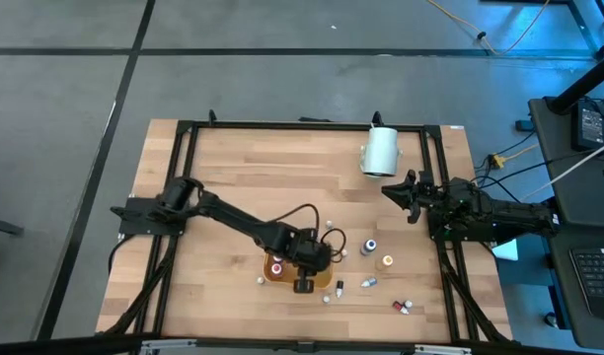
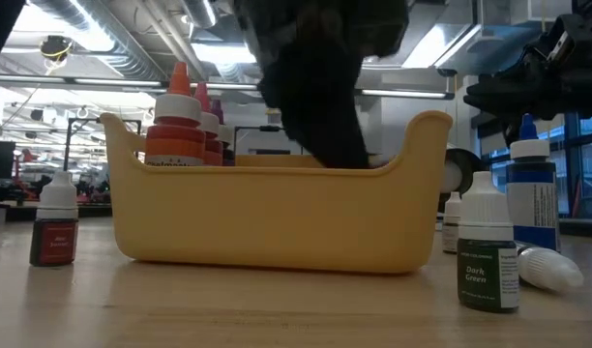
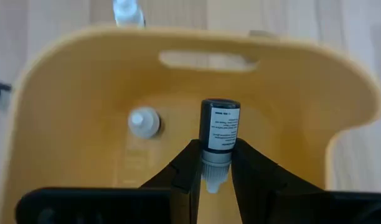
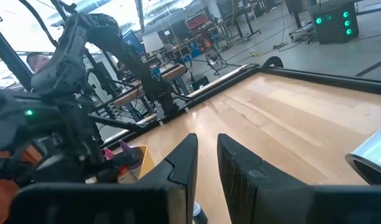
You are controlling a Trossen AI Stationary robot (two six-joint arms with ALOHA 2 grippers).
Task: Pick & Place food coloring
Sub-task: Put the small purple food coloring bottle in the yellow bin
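My left gripper (image 1: 303, 283) reaches slanting down into the orange-yellow tray (image 1: 269, 277) near the table's front middle, shut on a small food coloring bottle (image 3: 220, 127) that has a dark label and a white cap. In the tray stand a white-capped bottle (image 3: 144, 121) and orange- and pink-capped bottles (image 2: 177, 121). More food coloring bottles rest on their bases on the wood to the tray's right (image 1: 369, 245), (image 1: 388, 261). A few lie on their sides nearby (image 1: 403, 307). My right gripper (image 4: 207, 163) waits partly open at the table's right edge, holding nothing. My left gripper pinches the bottle at its neck, just above the white cap (image 3: 216, 159), between its two fingers (image 3: 189, 163). The fingers slant down from the table's far left. The bottle sticks out past the fingertips, base end first, over the tray's floor; whether the base touches it I cannot tell.
A large white cylinder (image 1: 381, 151) lies at the back right. In the low view a dark green bottle (image 2: 489, 259), a blue bottle (image 2: 532, 198) and a lying white dropper (image 2: 552, 269) stand right of the tray wall (image 2: 277, 217), and a red-labelled bottle (image 2: 55, 228) left of it.
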